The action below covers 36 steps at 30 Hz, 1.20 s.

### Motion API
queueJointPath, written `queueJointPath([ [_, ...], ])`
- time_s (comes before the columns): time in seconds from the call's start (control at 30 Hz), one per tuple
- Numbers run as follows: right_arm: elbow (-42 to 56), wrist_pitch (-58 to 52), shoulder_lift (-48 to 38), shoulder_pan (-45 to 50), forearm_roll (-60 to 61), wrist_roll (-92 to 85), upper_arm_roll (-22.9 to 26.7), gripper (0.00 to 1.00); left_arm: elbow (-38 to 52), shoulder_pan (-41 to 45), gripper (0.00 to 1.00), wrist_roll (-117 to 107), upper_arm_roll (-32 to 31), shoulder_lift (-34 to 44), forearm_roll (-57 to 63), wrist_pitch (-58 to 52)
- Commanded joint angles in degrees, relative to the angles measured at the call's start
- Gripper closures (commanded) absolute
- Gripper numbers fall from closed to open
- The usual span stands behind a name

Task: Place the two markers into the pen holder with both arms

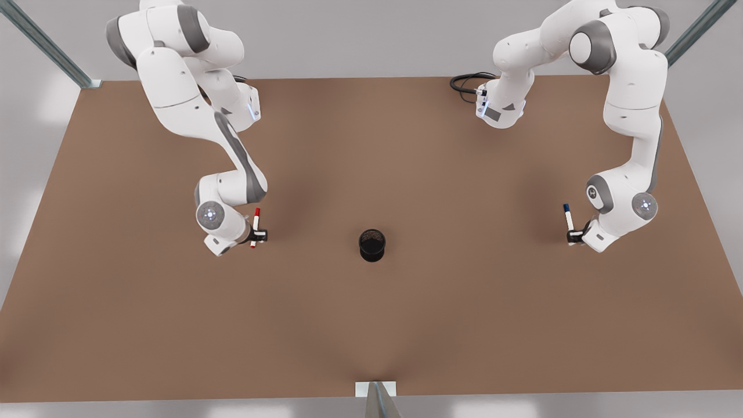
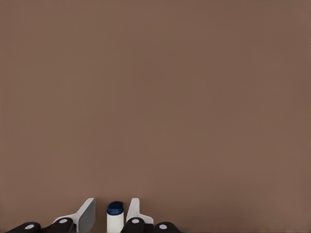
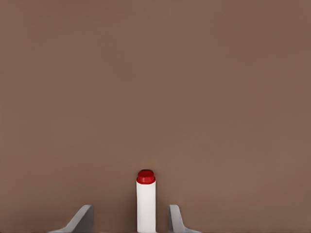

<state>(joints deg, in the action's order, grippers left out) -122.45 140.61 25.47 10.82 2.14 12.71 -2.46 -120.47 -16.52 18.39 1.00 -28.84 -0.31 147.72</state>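
Note:
The red-capped marker [image 1: 255, 226] lies on the brown table [image 1: 371, 325] at the front view's left. My right gripper [image 1: 259, 235] is down over its lower end, open, with a clear gap on each side of the barrel [image 3: 146, 204] between the fingers [image 3: 83, 217]. At the front view's right lies the blue-capped marker [image 1: 568, 218]. My left gripper [image 1: 573, 235] straddles it [image 2: 115, 216]; its fingers [image 2: 87, 213] stand close beside the barrel, a small gap still showing. The black mesh pen holder [image 1: 372, 245] stands upright between the two grippers, nearer my right one.
A black cable [image 1: 467, 83] loops at the table's far edge by one arm's base. Metal frame posts stand at the far corners [image 1: 43, 43] and at the near edge's middle [image 1: 377, 397].

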Motion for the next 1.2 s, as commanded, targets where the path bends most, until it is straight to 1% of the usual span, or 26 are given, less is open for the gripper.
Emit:
queueJointPath([
  [0.0,-0.33,3.35,0.37,-0.1,0.06,2.59,0.0,0.32,-0.11,0.0,0.54,3.58,0.05,-0.07,0.05,0.55],
  [0.07,-0.33,3.35,0.73,-0.18,-1.79,2.5,0.0,0.32,-0.2,0.0,0.56,3.58,0.05,-0.07,0.05,0.55],
  [0.17,-0.69,3.53,0.9,-0.1,-1.79,2.5,0.0,0.34,-0.38,0.0,0.56,3.58,-0.03,-0.07,0.05,0.55],
  [0.2,-0.86,3.44,0.9,-0.1,-1.79,2.5,0.0,0.4,-0.47,0.0,0.59,3.58,0.05,-0.07,0.05,0.55],
  [0.23,-0.95,3.53,0.9,-0.1,-1.79,2.5,0.0,0.42,-0.47,0.0,0.61,3.58,0.05,-0.07,0.05,0.55],
  [0.47,-1.57,5.55,1.78,-0.1,-1.79,2.5,0.0,0.43,-0.47,0.0,0.62,3.58,-0.03,-0.25,0.05,0.46],
  [0.5,-1.57,5.55,1.61,-0.1,-1.79,2.5,0.0,0.49,-0.47,0.0,0.63,3.58,-0.03,-0.25,0.05,0.46],
  [0.6,-1.57,5.37,1.34,-0.1,-1.79,2.5,0.0,0.52,-0.47,0.0,0.68,3.58,-0.03,-0.25,0.05,0.46],
  [0.67,-1.57,5.29,1.43,-0.1,-1.79,2.5,0.0,0.58,-0.47,0.0,0.73,3.58,0.05,-0.25,0.05,0.46],
  [0.77,-1.57,5.37,1.52,-0.1,-1.79,2.5,0.0,0.58,-0.38,0.08,0.78,3.5,-0.03,0.19,0.05,0.37],
  [0.83,-1.57,5.37,1.6,-0.1,-1.79,2.5,0.0,0.59,-0.29,0.52,0.79,3.14,-0.03,1.24,0.05,-0.42],
  [0.9,-1.48,5.37,1.52,-0.1,-1.79,2.5,0.0,0.64,0.5,1.31,0.79,2.62,-0.03,2.82,0.05,-2.97],
  [0.97,-1.48,5.46,1.52,-0.1,-1.87,2.5,0.0,0.73,1.73,2.11,0.79,2.09,-0.03,3.79,0.05,-6.04],
  [1.17,-1.57,5.29,1.52,-0.1,-1.87,2.41,0.0,0.74,8.14,5.53,0.79,-1.34,0.05,6.95,0.13,-19.22],
])
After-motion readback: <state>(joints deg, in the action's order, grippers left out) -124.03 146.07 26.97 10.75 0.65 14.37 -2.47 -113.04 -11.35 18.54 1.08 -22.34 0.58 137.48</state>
